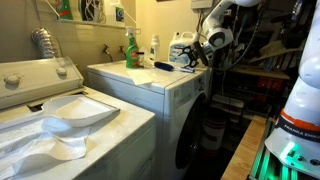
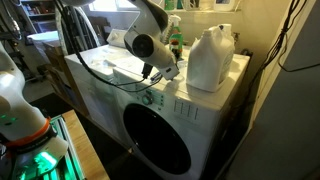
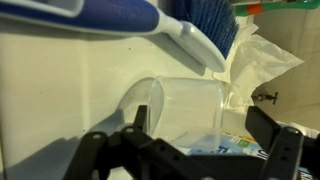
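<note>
My gripper (image 3: 205, 135) is open, low over the white top of a front-load machine (image 2: 200, 100). Its two black fingers straddle a clear plastic cup (image 3: 180, 105) that stands upright. I cannot tell whether the fingers touch the cup. Just beyond the cup lies a blue-and-white brush (image 3: 120, 15), with crumpled white paper (image 3: 255, 65) to the right. A printed blue label shows beneath the jaws. In both exterior views the gripper (image 1: 190, 58) (image 2: 160, 72) hangs at the machine's front edge.
A white detergent jug (image 2: 210, 58) stands behind the gripper. A green bottle (image 1: 131, 50) and other bottles stand at the back by the wall. A second white machine (image 1: 60, 110) carries a white cloth (image 1: 60, 140). The round door (image 2: 155, 140) faces the aisle.
</note>
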Available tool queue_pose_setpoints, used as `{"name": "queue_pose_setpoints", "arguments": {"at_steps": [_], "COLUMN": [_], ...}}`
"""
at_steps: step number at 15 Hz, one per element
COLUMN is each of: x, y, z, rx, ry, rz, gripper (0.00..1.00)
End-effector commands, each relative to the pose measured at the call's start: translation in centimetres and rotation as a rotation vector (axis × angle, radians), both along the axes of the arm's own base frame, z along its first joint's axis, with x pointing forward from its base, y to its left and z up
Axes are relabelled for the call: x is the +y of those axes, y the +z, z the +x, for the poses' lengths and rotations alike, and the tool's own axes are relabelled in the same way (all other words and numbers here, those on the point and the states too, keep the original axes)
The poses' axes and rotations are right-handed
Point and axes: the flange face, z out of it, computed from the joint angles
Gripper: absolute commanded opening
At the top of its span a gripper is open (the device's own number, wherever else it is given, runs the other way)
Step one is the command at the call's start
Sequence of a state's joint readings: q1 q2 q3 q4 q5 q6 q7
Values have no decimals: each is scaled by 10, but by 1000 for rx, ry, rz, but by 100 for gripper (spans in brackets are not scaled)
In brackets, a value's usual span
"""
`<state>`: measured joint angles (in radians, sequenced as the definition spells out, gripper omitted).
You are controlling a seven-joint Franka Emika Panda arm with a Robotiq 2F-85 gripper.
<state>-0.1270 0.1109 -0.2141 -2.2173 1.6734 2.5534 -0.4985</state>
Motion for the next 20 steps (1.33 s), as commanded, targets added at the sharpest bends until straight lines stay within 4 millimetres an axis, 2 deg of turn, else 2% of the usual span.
{"name": "queue_pose_setpoints", "arguments": {"at_steps": [1,7,11,14,20], "x": [-1,0,-4,-10,-14], "y": [-1,2,14,36,99], "z": [-7,-13,-11,-12,-23], "rx": [32,157,253,283,275], "ry": [25,93,128,159,272], "rz": [-10,-70,-141,-222,-367], "gripper": [100,100,100,100,100]}}
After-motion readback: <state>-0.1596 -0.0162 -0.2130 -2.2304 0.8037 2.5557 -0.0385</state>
